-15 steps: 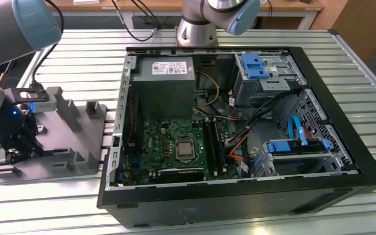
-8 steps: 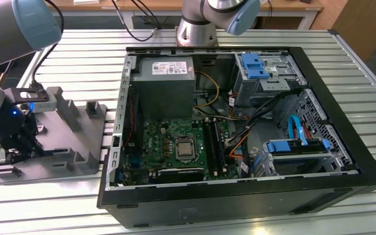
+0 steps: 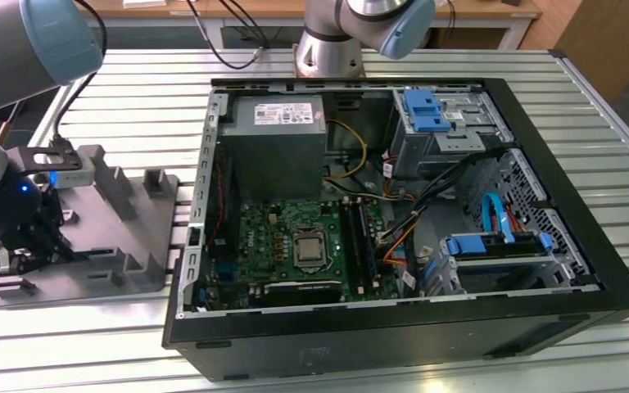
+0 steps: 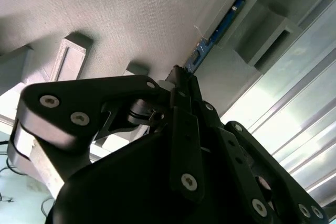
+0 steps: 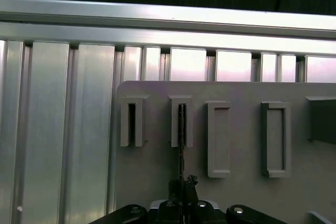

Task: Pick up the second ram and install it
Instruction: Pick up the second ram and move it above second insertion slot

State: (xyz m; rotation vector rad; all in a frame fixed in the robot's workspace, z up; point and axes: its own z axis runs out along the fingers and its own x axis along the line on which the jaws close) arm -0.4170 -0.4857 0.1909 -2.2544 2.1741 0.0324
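Second wrist view: second ram, slim long memory stick with blue-green board edge and tiny dark parts, runs from fingertips into raised slot of grey moulded plastic block. Black metal gripper pinched tight on ram's near end. First wrist view: ram edge-on, thin dark line; flat face and chips hard to make out; far end sunk between slot walls. Exterior view: gripper over block, at 9 o'clock from open black computer case; fingertips hard to make out.
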